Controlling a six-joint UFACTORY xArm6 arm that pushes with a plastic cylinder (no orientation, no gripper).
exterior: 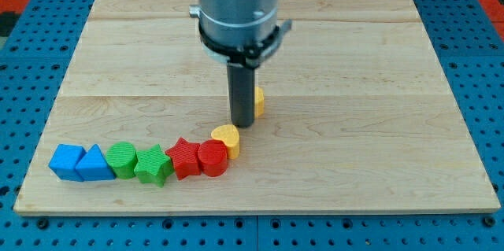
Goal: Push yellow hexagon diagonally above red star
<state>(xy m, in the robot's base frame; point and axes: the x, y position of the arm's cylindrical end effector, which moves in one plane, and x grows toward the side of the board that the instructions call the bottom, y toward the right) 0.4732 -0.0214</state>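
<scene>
Blue pegboard frames the pale wooden desk we work on. Our yellow hexagon sits near the middle of the board, mostly hidden behind our rod, showing only at the rod's right edge. Our tip rests touching or just beside the hexagon's left flank, so we judge any shove from here drives it toward the view's right. We carry no jaws, only the rod. The red star lies below and to the left, in a curved row with a yellow heart, red cylinder, green star, green cylinder and two blue blocks.
</scene>
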